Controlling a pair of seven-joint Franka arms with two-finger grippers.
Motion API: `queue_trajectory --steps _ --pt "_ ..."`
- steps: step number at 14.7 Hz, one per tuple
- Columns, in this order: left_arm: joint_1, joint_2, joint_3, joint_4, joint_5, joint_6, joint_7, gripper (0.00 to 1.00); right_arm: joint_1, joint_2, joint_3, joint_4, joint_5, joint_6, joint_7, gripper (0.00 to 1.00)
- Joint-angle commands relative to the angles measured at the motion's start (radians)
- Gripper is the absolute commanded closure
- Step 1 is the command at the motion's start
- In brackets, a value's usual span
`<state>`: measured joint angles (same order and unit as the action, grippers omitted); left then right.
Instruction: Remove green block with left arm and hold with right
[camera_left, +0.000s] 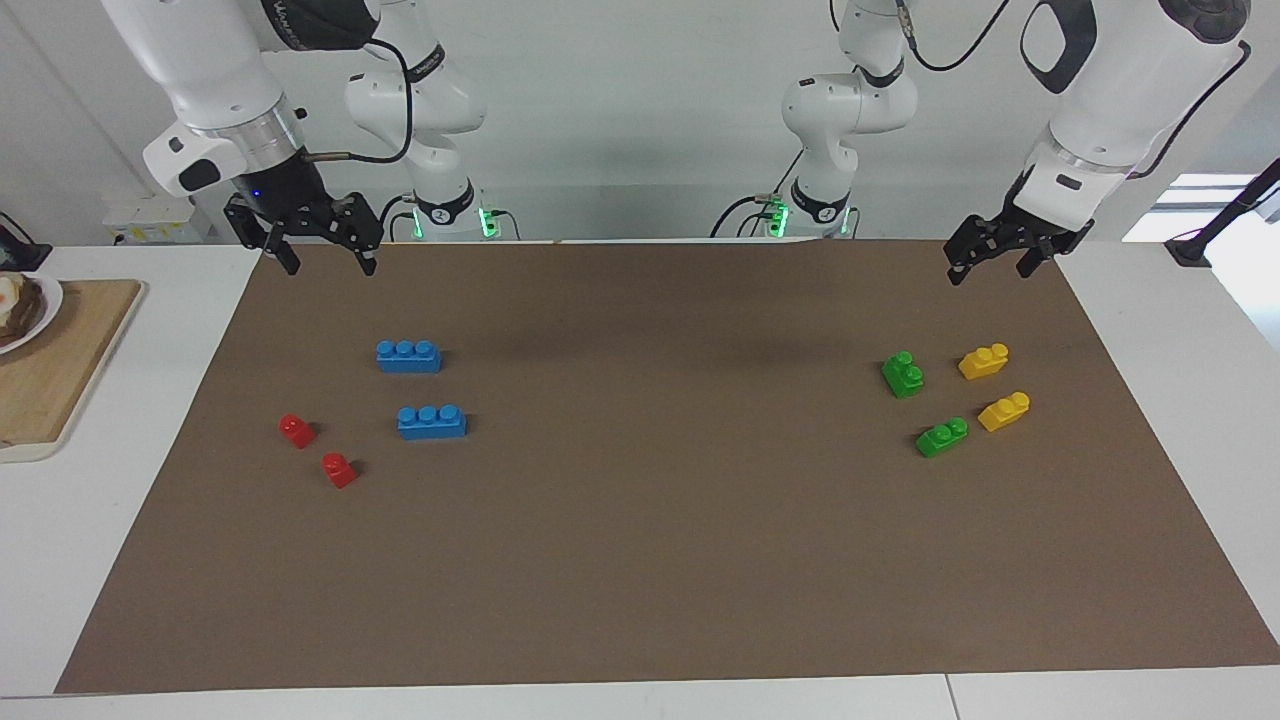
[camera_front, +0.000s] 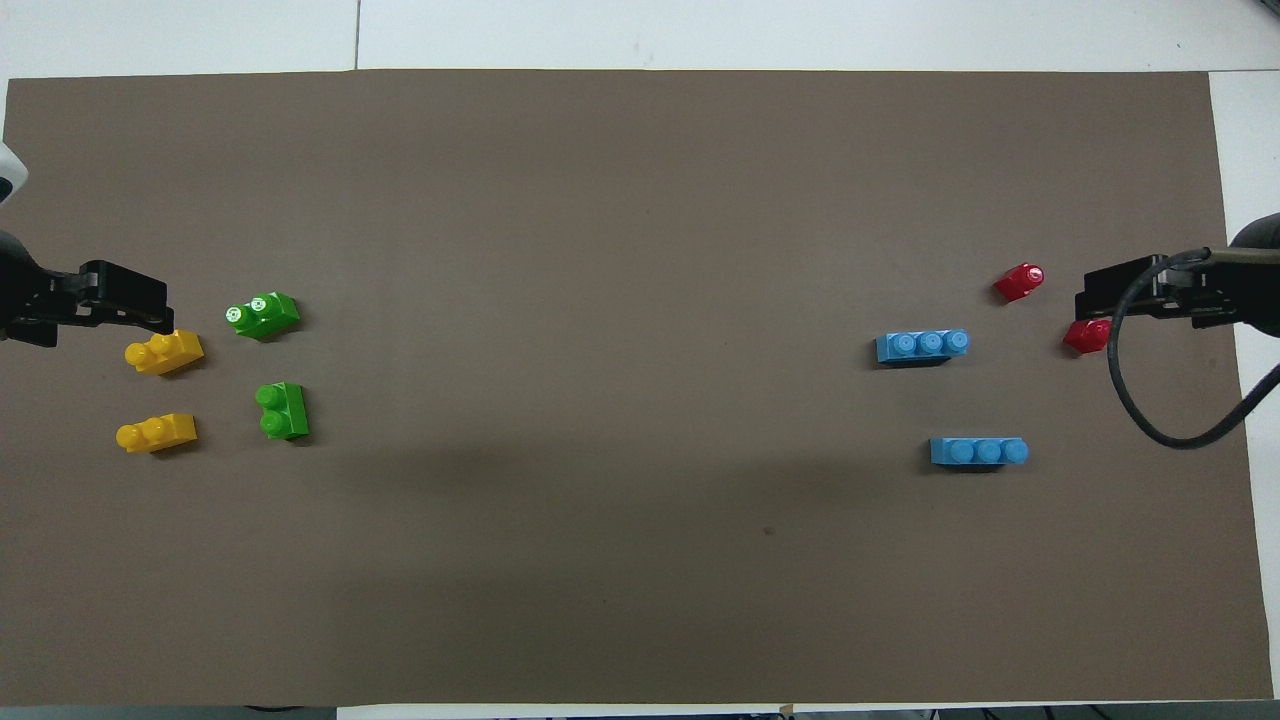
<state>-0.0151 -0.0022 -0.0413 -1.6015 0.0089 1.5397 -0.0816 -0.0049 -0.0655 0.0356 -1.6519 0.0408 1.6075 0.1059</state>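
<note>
We see both green blocks (camera_left: 903, 375) (camera_left: 942, 437) loose on the tabletop (camera_left: 640, 560) beneath our left tool (camera_left: 1000, 262), spread; right tool (camera_left: 320, 255) spread, waiting.

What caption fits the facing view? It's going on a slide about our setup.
Both arms wait raised, left gripper near two green blocks and two yellow blocks; right gripper open above the brown mat.
</note>
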Motion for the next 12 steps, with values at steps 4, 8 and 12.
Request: queue_trajectory --steps 4,8,12 --pt "-0.011 -0.022 0.008 -0.028 0.008 0.033 0.011 0.0 0.011 -0.005 -0.031 0.0 -0.028 -0.031 -0.022 0.0" --pt "-0.011 -0.022 0.006 -0.028 0.008 0.05 0.01 0.0 0.01 -0.005 -0.042 0.0 -0.03 -0.041 -0.02 0.0" --pt "-0.006 -0.022 0.008 -0.026 0.006 0.054 0.011 0.0 0.01 -0.011 -0.043 -0.005 -0.056 -0.041 -0.019 0.0"
